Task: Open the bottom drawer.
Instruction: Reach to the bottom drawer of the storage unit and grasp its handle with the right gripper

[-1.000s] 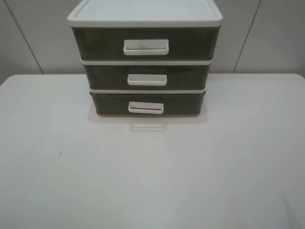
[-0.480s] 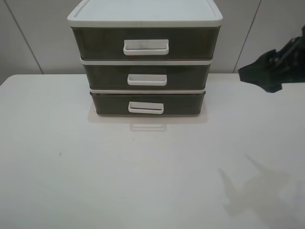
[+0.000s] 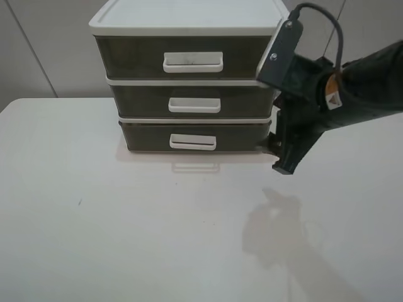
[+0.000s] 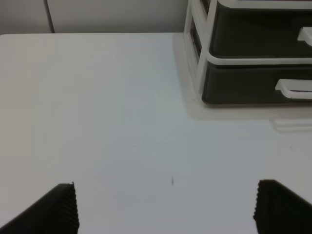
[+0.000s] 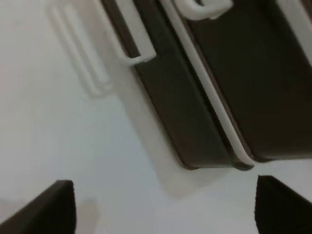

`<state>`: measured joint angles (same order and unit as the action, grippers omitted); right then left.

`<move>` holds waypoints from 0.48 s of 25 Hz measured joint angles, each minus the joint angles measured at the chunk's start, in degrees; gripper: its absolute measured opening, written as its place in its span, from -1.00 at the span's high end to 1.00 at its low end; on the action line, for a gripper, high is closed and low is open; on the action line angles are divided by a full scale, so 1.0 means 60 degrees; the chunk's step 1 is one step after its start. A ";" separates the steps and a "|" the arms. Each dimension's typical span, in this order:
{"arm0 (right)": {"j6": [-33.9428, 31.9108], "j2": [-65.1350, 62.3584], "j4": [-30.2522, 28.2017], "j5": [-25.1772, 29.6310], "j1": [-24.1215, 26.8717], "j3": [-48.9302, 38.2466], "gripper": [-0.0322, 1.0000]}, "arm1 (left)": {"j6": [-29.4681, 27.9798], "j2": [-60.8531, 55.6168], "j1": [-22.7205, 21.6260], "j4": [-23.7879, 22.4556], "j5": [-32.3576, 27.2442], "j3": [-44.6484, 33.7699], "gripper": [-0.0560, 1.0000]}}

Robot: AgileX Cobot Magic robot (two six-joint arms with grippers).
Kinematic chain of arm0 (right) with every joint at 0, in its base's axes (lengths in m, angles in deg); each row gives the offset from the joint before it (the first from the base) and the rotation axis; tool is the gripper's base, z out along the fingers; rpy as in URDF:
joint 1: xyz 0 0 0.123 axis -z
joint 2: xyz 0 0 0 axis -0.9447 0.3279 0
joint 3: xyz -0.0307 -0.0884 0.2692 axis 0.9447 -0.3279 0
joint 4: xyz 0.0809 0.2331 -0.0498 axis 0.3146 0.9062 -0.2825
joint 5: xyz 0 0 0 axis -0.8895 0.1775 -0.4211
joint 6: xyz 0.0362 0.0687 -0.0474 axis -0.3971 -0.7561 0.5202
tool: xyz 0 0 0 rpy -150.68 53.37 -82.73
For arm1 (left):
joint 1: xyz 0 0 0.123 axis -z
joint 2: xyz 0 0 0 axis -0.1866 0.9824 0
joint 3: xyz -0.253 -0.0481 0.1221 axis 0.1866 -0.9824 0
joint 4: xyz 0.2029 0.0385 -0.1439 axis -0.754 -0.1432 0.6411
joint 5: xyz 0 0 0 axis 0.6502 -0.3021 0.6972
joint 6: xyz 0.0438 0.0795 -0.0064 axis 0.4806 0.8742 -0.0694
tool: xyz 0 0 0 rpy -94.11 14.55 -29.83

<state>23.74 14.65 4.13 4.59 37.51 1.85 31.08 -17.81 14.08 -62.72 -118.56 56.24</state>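
exterior high view: i am just reaching. my right gripper hangs wide open and empty, beside the shut bottom drawer, lowest in the white drawer unit. next i must hook its small white handle and pull. my left gripper is open, empty, far off. nothing blocks the way.

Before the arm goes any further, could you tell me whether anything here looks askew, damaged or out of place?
Nothing stands out. The drawer unit sits square on the table, and the bottom drawer and the two above it are shut flush, with their handles intact. The table's only blemish is a tiny dark speck.
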 joint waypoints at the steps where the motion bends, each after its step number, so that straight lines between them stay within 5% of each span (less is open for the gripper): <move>1: -0.0023 0.0322 -0.0674 -0.0116 -0.0147 0.0000 -0.48 | 0.0000 0.0000 0.0000 0.0000 0.0000 0.0000 -0.52; 5: -0.0176 0.1452 -0.1868 -0.1200 -0.0654 0.0000 -0.48 | 0.0000 0.0000 0.0000 0.0000 0.0000 0.0000 -0.52; 12: 0.0834 0.3021 -0.1938 -0.3447 -0.0961 0.0007 -0.48 | 0.0000 0.0000 0.0000 0.0000 0.0000 0.0000 -0.52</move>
<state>28.74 32.78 -7.49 -16.09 31.74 1.90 31.08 -17.81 14.08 -62.72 -118.56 56.24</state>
